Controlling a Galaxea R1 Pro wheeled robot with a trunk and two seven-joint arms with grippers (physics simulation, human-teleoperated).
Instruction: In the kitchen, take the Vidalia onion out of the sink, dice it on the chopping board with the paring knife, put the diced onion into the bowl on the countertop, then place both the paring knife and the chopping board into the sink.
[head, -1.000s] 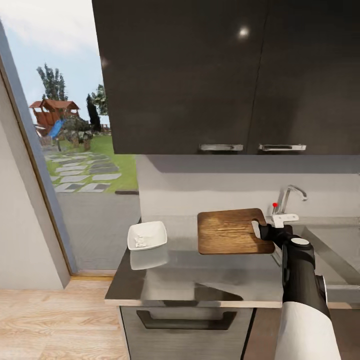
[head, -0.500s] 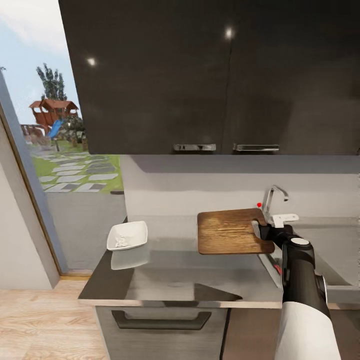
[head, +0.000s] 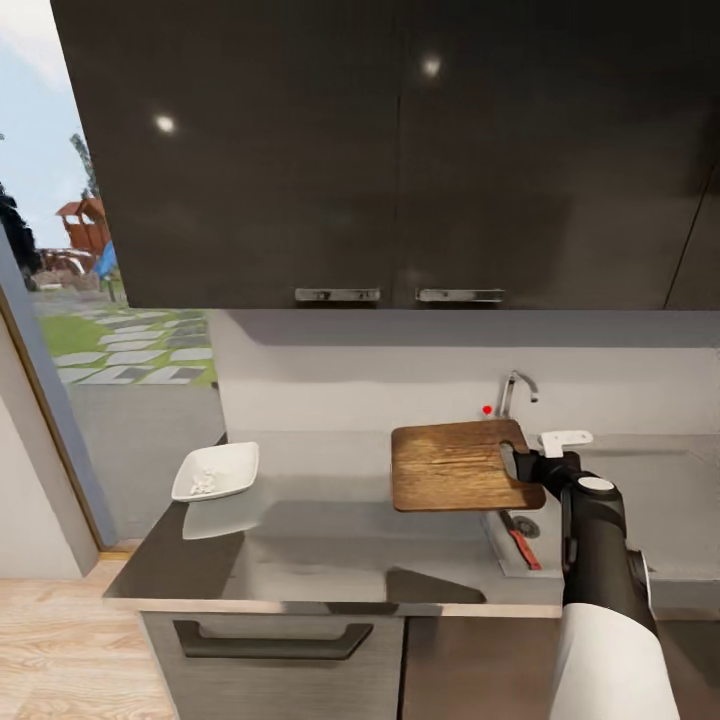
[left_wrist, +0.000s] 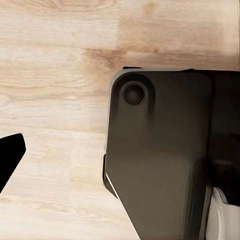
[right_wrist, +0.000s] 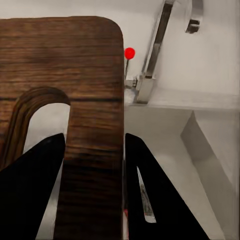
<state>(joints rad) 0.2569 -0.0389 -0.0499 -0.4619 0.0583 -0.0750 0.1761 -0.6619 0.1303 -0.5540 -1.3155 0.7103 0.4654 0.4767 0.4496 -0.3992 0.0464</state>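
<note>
Chopping board (head: 455, 466): dark brown wood, visible grain, satin; clamped in right gripper (head: 517, 464), matt black.
Countertop (head: 300, 550): grey, smooth, reflective.
Bowl (head: 215, 471): glossy white.
Sink (head: 640, 500): matt grey.
Tap (head: 512, 390): polished chrome.
Cabinets (head: 400, 150) above: dark, glossy.

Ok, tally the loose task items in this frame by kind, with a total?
Chopping board: 1, held by the right end effector
Paring knife: 1, in the sink
Bowl: 1, on the countertop
Total: 3
</note>
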